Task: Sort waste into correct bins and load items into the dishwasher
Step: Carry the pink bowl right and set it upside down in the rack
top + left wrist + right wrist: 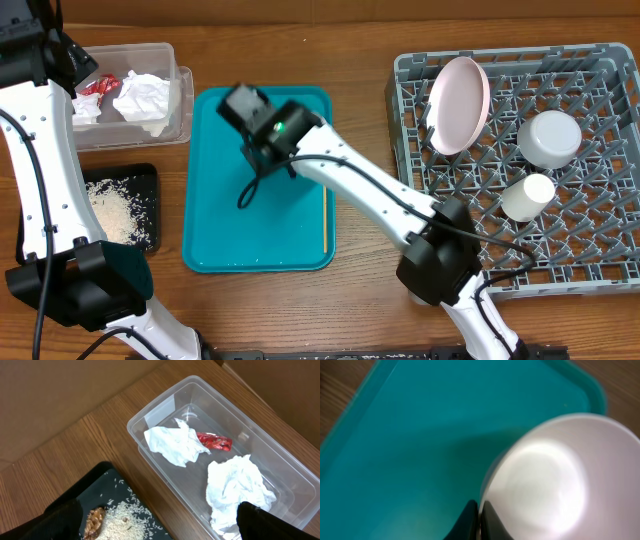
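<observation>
The right gripper (479,512) has its jaws pinched tight on the thin rim of a whitish bowl (555,485). Only the 2 dark fingertips show, at the bottom edge of the wrist view. The bowl is smooth, glossy and round, with a bright glare inside, and the frame cuts it off at the right and below. Under it lies the teal tray (410,435), a smooth plastic rectangle with rounded corners and a raised lip. From overhead the bowl is hidden beneath the blurred gripper, so whether it touches the tray cannot be told.

The left gripper (159,515) holds its jaws wide with nothing between them; just 2 black finger ends poke in at the lower corners. It hovers above the clear tub (161,402), a see-through rectangular box holding 2 crumpled paper napkins (175,445) and, between them, a small shiny red wrapper (215,441). Beside the tub sits the shallow black tray (102,480), partly cut off, with loose rice (125,520) and a brown lump (94,519) on it. Both rest on the wood-grain tabletop (75,450).

At the far right is the grey dish rack (590,250), a grid of pegs clipped by the frame edge. It carries the pink plate (458,105) on edge, another bowl (550,138) upside down and the white cup (527,197) upside down
</observation>
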Robot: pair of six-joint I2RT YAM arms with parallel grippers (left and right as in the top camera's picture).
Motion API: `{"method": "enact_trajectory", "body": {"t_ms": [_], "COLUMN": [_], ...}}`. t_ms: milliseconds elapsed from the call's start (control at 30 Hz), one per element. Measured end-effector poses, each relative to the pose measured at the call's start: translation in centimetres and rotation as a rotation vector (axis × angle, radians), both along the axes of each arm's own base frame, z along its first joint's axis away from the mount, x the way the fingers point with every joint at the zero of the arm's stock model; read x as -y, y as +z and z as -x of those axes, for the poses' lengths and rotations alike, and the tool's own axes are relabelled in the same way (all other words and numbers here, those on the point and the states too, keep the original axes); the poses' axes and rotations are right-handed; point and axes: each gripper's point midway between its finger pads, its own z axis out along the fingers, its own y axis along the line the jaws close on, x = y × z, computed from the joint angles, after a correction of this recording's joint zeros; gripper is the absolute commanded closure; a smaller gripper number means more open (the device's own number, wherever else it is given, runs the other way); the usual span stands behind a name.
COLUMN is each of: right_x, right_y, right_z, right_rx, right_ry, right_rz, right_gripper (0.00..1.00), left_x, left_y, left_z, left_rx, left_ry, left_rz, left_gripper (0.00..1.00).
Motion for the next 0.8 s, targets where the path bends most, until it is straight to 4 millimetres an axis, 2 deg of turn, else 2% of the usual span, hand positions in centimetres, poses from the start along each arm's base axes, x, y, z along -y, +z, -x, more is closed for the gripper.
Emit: {"method": "enact_trajectory", "body": {"t_ms": [67,167,267,367,467,500,633,700,800], "right_x": [1.2,5.7,12.7,19.5,26.8,28.0,35.4,38.6,42.5], "right_y": [3.8,9.0,14.7,20.8,26.4,27.5,31.5,32.2,31.8], "right_z": [-0.2,0.2,0.6,0.9,2.6,3.2,6.8,8.4,10.2], "right_rx": [0.026,0.048,0.097,0.198,0.324,0.350,0.482,0.518,0.529], "right_ry": [-0.057,-0.184,-0.362,-0.517,-0.666,-0.691,-0.854,-0.946,-1.071], "right_rz": [-0.035,-0.047,-0.078,-0.186,-0.290,-0.309,-0.370,-0.371,-0.349], "right_gripper": [0.96,0.96,0.96,0.96,0.96,0.96,0.96,0.96,0.96], "left_x": [0.0,0.0,0.0,0.0,0.0,0.0,0.0,0.0,0.0], "left_y": [0.0,0.0,0.0,0.0,0.0,0.0,0.0,0.0,0.0], "left_z": [0.0,0.0,0.0,0.0,0.0,0.0,0.0,0.0,0.0], "left_rx": [0.000,0.000,0.000,0.000,0.000,0.000,0.000,0.000,0.000], "left_ry": [0.000,0.000,0.000,0.000,0.000,0.000,0.000,0.000,0.000], "left_rz": [0.000,0.000,0.000,0.000,0.000,0.000,0.000,0.000,0.000], "left_gripper": [0.00,0.00,0.00,0.00,0.00,0.00,0.00,0.00,0.00]}}
